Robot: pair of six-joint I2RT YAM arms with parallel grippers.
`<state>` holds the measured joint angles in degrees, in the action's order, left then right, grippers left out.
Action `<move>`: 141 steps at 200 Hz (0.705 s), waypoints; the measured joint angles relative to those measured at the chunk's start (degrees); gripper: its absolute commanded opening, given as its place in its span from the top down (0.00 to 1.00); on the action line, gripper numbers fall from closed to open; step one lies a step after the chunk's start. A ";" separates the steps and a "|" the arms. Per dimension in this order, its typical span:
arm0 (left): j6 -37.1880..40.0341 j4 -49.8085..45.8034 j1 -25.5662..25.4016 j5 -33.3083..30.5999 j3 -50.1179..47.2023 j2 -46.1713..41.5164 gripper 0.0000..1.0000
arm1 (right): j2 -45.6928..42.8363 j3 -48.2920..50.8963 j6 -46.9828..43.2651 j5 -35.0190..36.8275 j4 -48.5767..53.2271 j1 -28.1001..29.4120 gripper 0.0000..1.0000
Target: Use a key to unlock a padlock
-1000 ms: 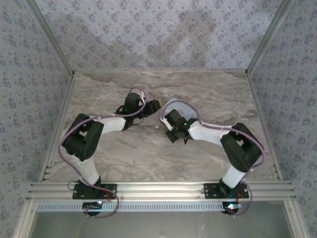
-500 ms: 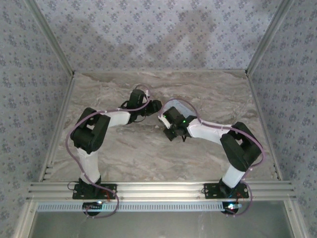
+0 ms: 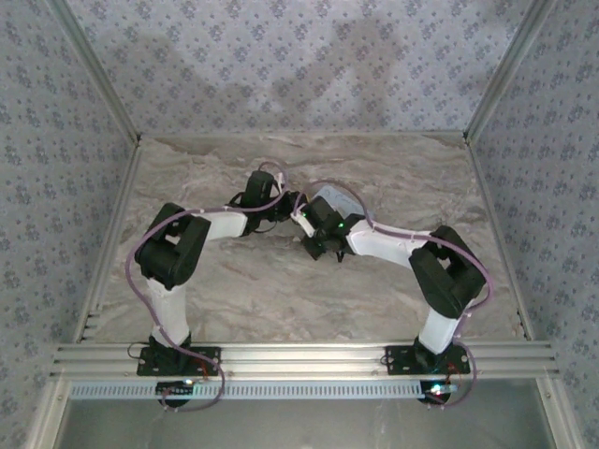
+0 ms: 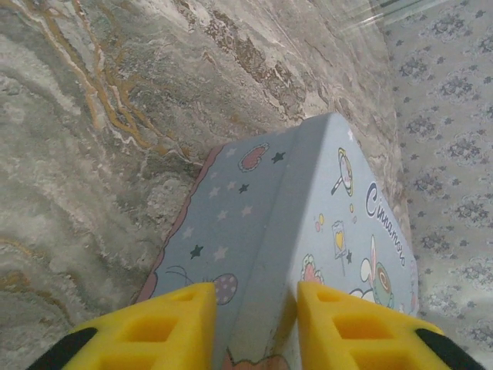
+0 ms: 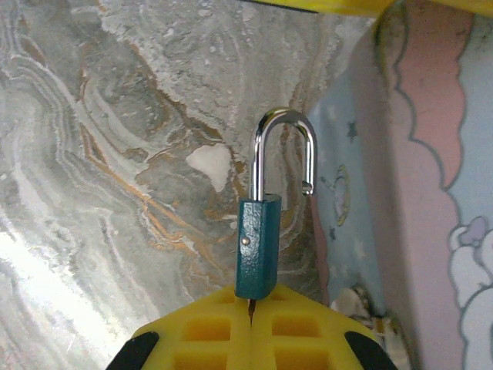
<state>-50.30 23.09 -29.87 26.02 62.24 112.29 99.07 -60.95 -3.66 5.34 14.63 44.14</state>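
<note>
Bare tabletop spreads wide on every side; the tin box apparently blocks the middle.

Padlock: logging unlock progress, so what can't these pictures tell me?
- Right wrist: base of the padlock shows just beyond the fingers of the right hand, but not its keyhole.
- Top external: padlock too small among the arms.
- Left wrist: tin cut by the bottom edge; whether the left hand grips it is unclear.
</note>
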 measured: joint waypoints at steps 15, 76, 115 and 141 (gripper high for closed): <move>-0.13 0.02 0.52 -0.50 -1.90 -1.53 0.59 | -2.16 1.99 0.42 0.22 0.04 1.16 1.00; 1.90 -3.69 2.21 -6.60 -10.45 -15.98 0.50 | -19.47 9.09 5.66 1.44 0.72 3.04 1.00; 5.16 -7.74 0.85 -11.96 -15.06 -26.77 0.43 | -29.40 11.50 11.67 2.49 4.63 -0.22 1.00; 7.50 -11.69 -1.05 -15.26 -17.11 -32.09 0.37 | -33.05 13.62 17.03 4.68 8.57 -5.03 1.00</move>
<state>-42.81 11.40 -30.92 10.76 45.12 80.20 66.02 -47.33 13.37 10.02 23.20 39.11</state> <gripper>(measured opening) 0.608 0.060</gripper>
